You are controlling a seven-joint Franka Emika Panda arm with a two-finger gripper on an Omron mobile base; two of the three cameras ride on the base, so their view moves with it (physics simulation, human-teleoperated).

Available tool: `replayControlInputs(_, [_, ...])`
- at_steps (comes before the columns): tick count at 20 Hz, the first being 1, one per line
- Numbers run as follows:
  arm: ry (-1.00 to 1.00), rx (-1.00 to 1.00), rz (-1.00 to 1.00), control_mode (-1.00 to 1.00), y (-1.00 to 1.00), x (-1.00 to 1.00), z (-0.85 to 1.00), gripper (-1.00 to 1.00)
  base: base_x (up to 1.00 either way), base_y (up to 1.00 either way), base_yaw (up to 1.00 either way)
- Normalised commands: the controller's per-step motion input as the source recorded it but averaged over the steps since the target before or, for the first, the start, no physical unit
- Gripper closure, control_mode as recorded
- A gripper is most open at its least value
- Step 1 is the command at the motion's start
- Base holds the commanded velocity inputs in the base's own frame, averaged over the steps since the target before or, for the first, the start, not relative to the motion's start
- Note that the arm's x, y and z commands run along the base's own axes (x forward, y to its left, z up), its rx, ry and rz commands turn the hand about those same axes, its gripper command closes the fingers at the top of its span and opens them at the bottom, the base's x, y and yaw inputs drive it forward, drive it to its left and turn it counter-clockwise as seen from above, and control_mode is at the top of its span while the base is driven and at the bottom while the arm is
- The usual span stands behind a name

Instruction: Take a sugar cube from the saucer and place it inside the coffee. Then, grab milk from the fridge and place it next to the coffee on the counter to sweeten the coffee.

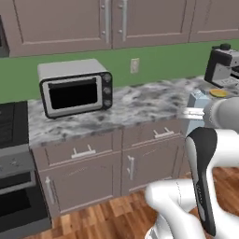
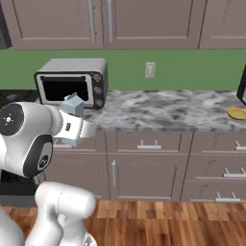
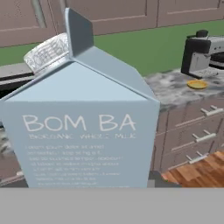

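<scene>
The milk (image 3: 83,127), a pale blue-white gable-topped carton, fills the hand view upright, clamped between the fingers of the gripper (image 2: 72,126) in front of the marbled grey-and-white stone counter (image 2: 168,113). The carry-back step is in hand. Next it must travel toward the round yellow saucer (image 2: 237,113) by the boxy grey espresso machine (image 1: 223,65) and be set down beside the coffee.

A kitchen — marbled counter (image 2: 168,110), toaster oven (image 1: 74,88), wall cabinets (image 2: 144,21).
</scene>
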Motion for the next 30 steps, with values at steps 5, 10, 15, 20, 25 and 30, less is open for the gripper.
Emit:
replayControlInputs(5, [0.00,0.00,0.00,1.00,0.00,0.00,0.00,1.00,0.72,-1.00,-0.27])
replayControlInputs(10, [0.00,0.00,0.00,1.00,0.00,0.00,0.00,1.00,1.00,-0.99,-0.07])
replayControlInputs(15, [0.00,0.00,0.00,1.00,0.00,0.00,0.00,1.00,0.97,-1.00,-0.01])
replayControlInputs(20, [0.00,0.00,0.00,1.00,0.00,0.00,0.00,1.00,0.78,-1.00,0.00])
replayControlInputs(25, [0.00,0.00,0.00,1.00,0.00,0.00,0.00,1.00,0.17,-1.00,0.00])
replayControlInputs(30, [0.00,0.00,0.00,1.00,0.00,0.00,0.00,1.00,0.00,-1.00,0.04])
